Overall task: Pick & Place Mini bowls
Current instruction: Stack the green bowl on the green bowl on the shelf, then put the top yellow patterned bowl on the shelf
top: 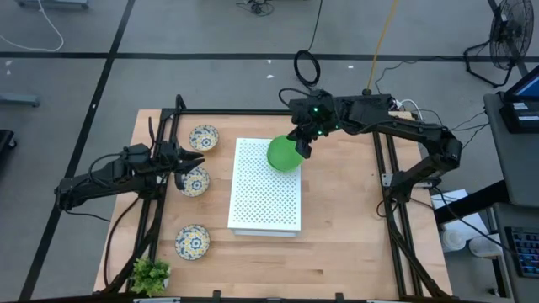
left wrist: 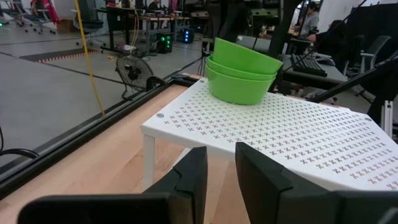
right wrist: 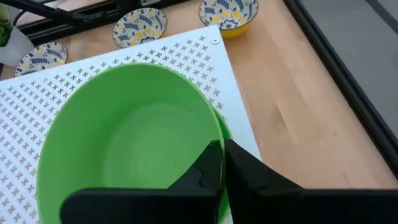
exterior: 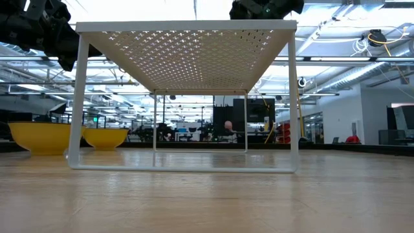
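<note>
the worktop (top: 337, 244) carries a white board (top: 265, 202) standing on legs at its middle. on the board's far right corner sits a stack of green bowls (top: 285, 154); the left wrist view shows at least three nested there, so the green ones look placed or nearly so. three patterned bowls are still on the worktop left of the board: one far (top: 203, 136), one middle (top: 194, 181), one near (top: 192, 241), so i judge the task about half done, with these three left to move. the right gripper (right wrist: 221, 163) is at the green stack, its fingers pinched together on the rim of the top green bowl (right wrist: 127, 140), one inside and one outside. the left gripper (top: 187, 165) hovers well above the patterned bowls, fingers a little apart, holding nothing.
</note>
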